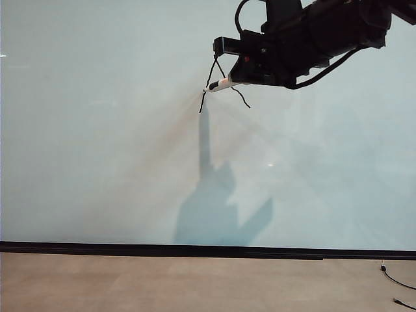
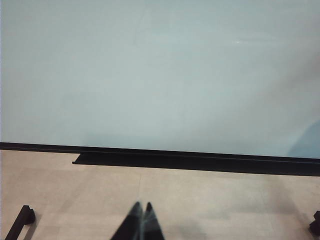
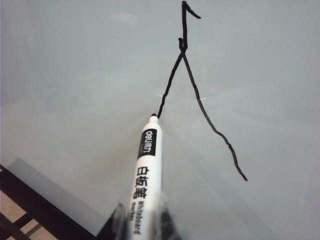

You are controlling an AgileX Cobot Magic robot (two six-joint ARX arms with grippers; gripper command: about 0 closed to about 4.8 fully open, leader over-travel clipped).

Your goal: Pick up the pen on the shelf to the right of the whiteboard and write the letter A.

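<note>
The whiteboard [image 1: 97, 130] fills the exterior view. My right gripper [image 1: 237, 79] reaches in from the upper right and is shut on the pen [image 1: 220, 84], a slim white marker. In the right wrist view the pen [image 3: 147, 170] sticks out from between the fingers of the right gripper [image 3: 141, 212], its black tip touching the board partway down the left stroke. The letter A [image 3: 192, 85] shows as two shaky black strokes meeting under a small hook, also drawn thin in the exterior view [image 1: 216, 71]. My left gripper [image 2: 142, 206] is shut and empty, low over the floor before the board [image 2: 150, 75].
A black strip [image 1: 195, 249] runs along the board's lower edge, with a black ledge [image 2: 200, 162] under it. Tan floor [image 1: 162, 286] lies below. Thin cables [image 1: 396, 279] lie at the lower right. The arm's shadow [image 1: 221, 208] falls on the board. A black frame part [image 2: 20, 220] is near the left gripper.
</note>
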